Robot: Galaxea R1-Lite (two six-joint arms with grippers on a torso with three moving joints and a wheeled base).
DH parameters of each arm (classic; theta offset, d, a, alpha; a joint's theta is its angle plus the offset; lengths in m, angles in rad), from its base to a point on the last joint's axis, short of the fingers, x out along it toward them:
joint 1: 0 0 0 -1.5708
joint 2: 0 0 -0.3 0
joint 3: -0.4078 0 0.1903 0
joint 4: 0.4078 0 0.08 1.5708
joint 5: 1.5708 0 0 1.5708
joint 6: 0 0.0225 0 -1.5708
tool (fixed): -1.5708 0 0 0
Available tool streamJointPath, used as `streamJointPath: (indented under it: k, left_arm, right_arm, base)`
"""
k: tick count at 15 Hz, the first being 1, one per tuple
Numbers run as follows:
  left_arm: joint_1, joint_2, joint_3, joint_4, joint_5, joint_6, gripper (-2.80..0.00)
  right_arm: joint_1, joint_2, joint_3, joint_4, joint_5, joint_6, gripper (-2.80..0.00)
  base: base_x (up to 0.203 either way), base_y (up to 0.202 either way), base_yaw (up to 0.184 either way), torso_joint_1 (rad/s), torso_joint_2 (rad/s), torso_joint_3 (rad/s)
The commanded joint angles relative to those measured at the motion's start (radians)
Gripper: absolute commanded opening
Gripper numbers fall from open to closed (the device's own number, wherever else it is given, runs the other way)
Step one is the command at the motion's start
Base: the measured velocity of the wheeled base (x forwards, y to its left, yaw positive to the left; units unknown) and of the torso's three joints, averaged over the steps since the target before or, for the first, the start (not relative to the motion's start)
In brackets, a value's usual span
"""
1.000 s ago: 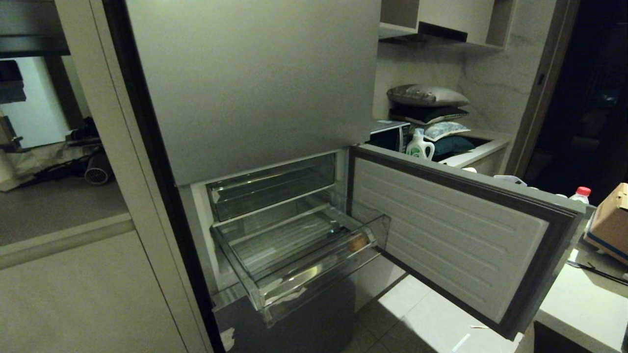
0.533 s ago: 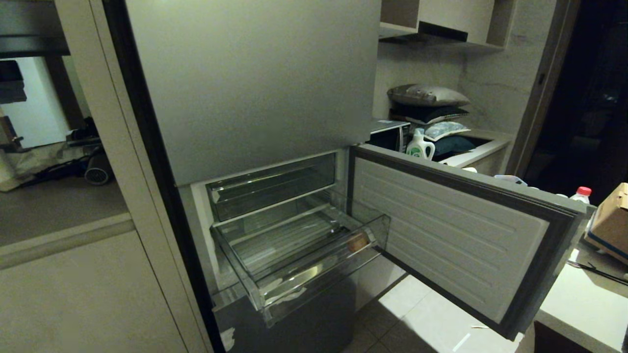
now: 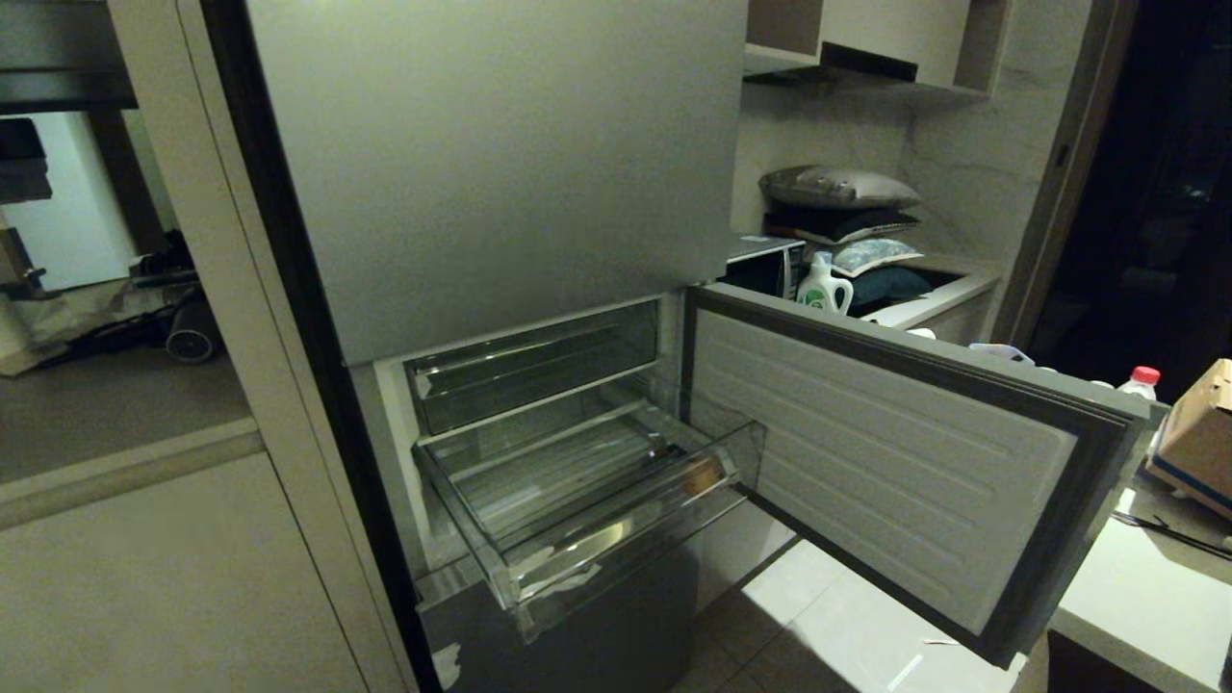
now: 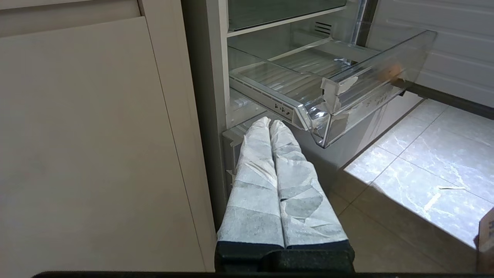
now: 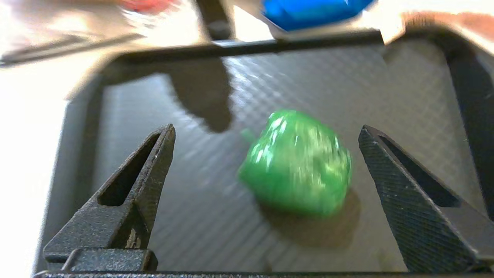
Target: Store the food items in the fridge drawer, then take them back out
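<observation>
We see the right gripper (image 5: 266,135) over a dark textured tray (image 5: 386,81), jaws wide open astride the glossy green rounded food item (image 5: 296,178), gripping nothing. The tan-brown item (image 3: 703,474) sits inside the clear plastic fridge drawer (image 3: 616,539). Left gripper (image 4: 270,124) below the drawer, jaws shut, empty.

Head view is dim and yellowish; I get one bright patch on the floor tiles (image 3: 818,616) under the fridge door (image 3: 866,452). Left wrist view is well lit and sharp, w/ glare on the clear drawer (image 4: 347,96). Right wrist view is motion-blurred: green item (image 5: 297,173) smeared, background overexposed white.
</observation>
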Motion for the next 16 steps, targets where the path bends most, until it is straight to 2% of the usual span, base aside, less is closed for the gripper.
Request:
streamJointPath:
  k: [1, 2, 9, 11, 16]
  left_arm:
    - [0.000, 0.001, 0.000, 0.001, 0.000, 0.000, -2.80]
    - [-0.001, 0.001, -0.001, 0.002, 0.000, 0.000, -2.80]
    - [0.000, 0.001, -0.001, 0.000, 0.000, 0.000, -2.80]
    - [0.000, 0.001, -0.001, 0.000, 0.000, 0.000, -2.80]
    - [0.000, 0.000, 0.001, 0.000, 0.000, 0.000, -2.80]
  right_arm:
    - [0.001, -0.194, 0.077, 0.017, 0.026, -0.001, 0.00]
    - [0.004, -0.261, 0.109, 0.035, 0.040, -0.002, -2.80]
    - [0.080, -0.700, 0.288, 0.156, 0.118, -0.003, -2.80]
    - [0.090, -0.747, 0.317, 0.163, 0.145, -0.009, -2.80]
    - [0.092, -0.776, 0.333, 0.160, 0.147, -0.012, -2.80]
  base:
    - [0.000, 0.000, 0.000, 0.000, 0.00, 0.000]
    - [0.000, 0.000, 0.000, 0.000, 0.00, 0.000]
    - [0.000, 0.000, 0.000, 0.000, 0.00, 0.000]
    - [0.000, 0.000, 0.000, 0.000, 0.00, 0.000]
    - [0.001, -0.002, 0.023, 0.001, 0.00, 0.001]
